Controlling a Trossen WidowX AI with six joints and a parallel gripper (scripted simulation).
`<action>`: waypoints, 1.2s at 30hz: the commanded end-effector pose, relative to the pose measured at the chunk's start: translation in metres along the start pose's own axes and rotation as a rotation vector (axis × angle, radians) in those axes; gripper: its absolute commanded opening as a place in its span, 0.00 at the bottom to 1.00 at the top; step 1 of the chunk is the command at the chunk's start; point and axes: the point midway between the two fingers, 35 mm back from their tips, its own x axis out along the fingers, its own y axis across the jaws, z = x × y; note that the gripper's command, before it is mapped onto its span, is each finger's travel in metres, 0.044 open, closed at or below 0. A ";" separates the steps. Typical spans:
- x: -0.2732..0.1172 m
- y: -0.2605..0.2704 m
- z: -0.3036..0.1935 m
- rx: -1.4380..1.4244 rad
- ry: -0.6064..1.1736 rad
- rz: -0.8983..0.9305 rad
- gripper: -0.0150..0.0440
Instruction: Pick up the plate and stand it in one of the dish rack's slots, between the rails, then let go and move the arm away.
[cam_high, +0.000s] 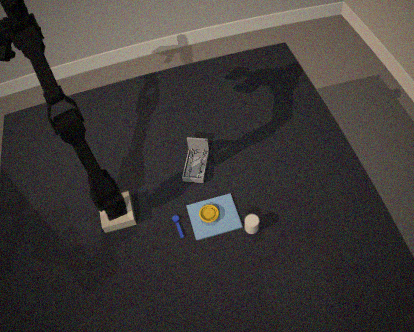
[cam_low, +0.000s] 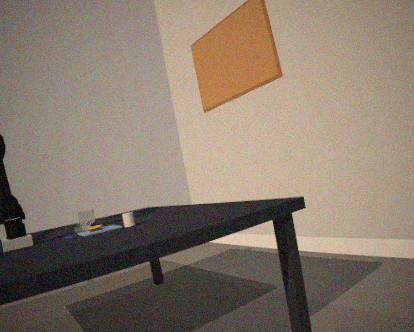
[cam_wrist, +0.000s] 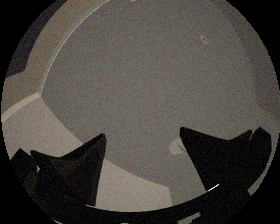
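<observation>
The yellow plate (cam_high: 209, 213) (cam_low: 95, 228) lies flat on the light blue mat (cam_high: 229, 225) (cam_low: 114, 228). The grey dish rack (cam_high: 198, 144) (cam_low: 86, 216) stands on the dark table behind the mat, with a raised panel at its far end. Its rails and slots are too small to make out well, and I see no plate standing in it. My gripper (cam_wrist: 144, 135) is open and empty in the wrist view, its two dark fingers wide apart. It is high up and far from the plate and the rack; only part of it may show at the upper left edge in the top view.
A white cup (cam_high: 251, 224) (cam_low: 128, 219) stands just right of the mat. A blue spoon-like thing (cam_high: 179, 229) (cam_low: 69, 237) lies left of the mat. The arm's pale base block (cam_high: 121, 225) (cam_low: 19, 242) is further left. The wrist view shows only bare room surfaces beyond the fingers.
</observation>
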 end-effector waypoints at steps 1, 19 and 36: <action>-0.001 0.001 0.000 0.002 0.003 0.003 0.93; -0.079 0.066 -0.034 0.329 0.284 0.266 0.93; -0.194 0.127 -0.044 0.640 0.613 0.490 0.93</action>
